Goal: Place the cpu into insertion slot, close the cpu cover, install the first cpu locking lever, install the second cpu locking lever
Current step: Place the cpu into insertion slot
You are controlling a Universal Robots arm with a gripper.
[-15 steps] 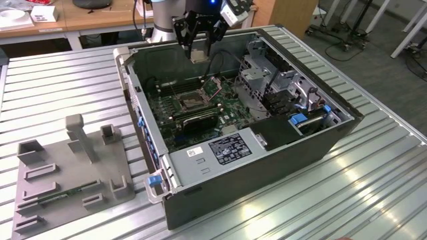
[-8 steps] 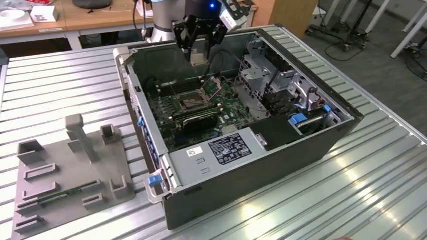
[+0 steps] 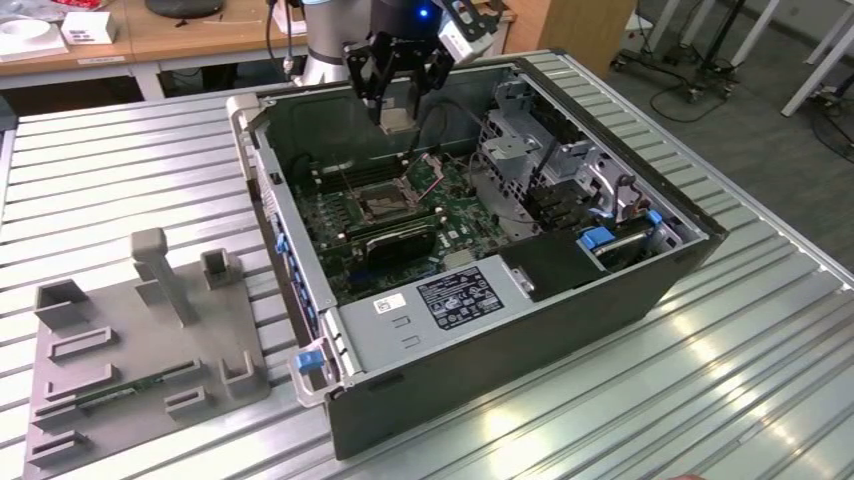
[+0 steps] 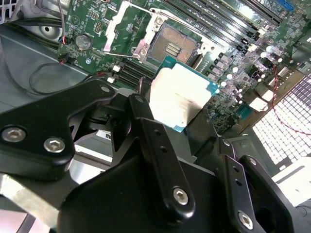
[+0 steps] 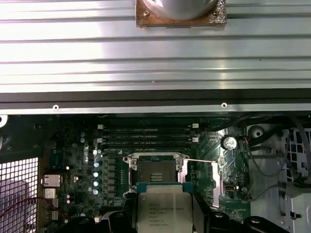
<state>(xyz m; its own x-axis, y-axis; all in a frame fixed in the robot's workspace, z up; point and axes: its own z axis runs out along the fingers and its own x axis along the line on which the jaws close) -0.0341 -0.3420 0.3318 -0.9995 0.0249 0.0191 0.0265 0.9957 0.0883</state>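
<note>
The cpu (image 4: 181, 92) is pinched by its edges between the black fingers of the gripper (image 4: 172, 108), its pale metal top facing the camera in both wrist views. It hangs above the bare insertion slot (image 4: 171, 44), apart from it. The cpu cover (image 4: 127, 26) seems swung open beside the slot, though its angle is hard to judge. All this lies inside the computer case (image 3: 534, 330)

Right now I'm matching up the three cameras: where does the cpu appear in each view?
Exterior view: the cpu hangs in the gripper above the motherboard, inside the open computer case.
Second wrist view: the cpu, held in the gripper, lies beside the empty socket.
First wrist view: the cpu lies next to that socket.
Shared landmark: the empty socket.
</note>
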